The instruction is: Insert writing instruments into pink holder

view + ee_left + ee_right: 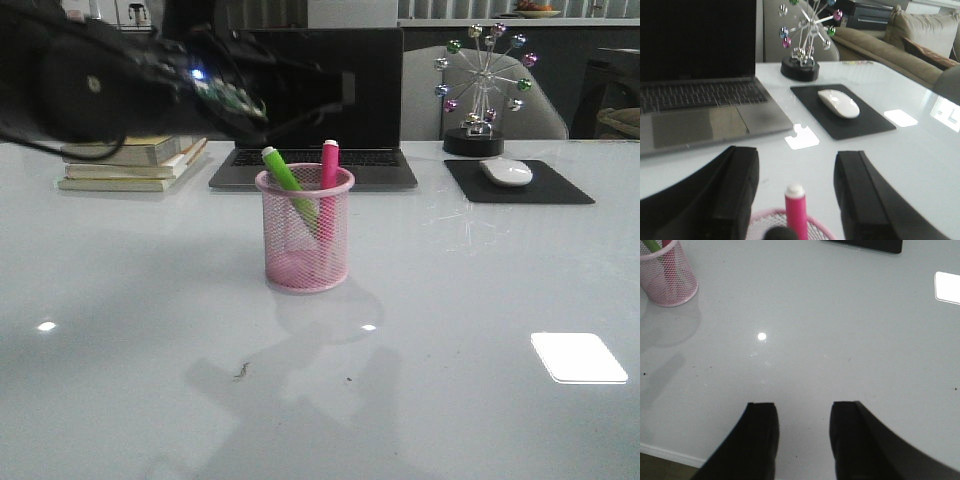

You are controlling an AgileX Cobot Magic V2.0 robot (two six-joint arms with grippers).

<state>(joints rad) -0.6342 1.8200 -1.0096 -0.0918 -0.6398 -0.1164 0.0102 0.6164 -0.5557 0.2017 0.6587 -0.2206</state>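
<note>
Centrally in the front view, the pink holder stands upright on the white tabletop, just near of the laptop. Both markers are inside it: the lime green marker leans to the left, the pink marker stands almost upright at its right, and both tops rise above the rim. The left arm reaches in dark and blurred from the left, above and beyond the cup. A stack of books lies far left; a white mouse on a black mouse pad lies far right, with a ball ornament behind it.

From the left wrist, the left gripper has its fingers spread wide and holding nothing, one on each side of the pink marker's top and the holder's rim below.

From the right wrist, the right gripper hangs over bare tabletop with fingers parted and empty, well apart from the holder.
</note>
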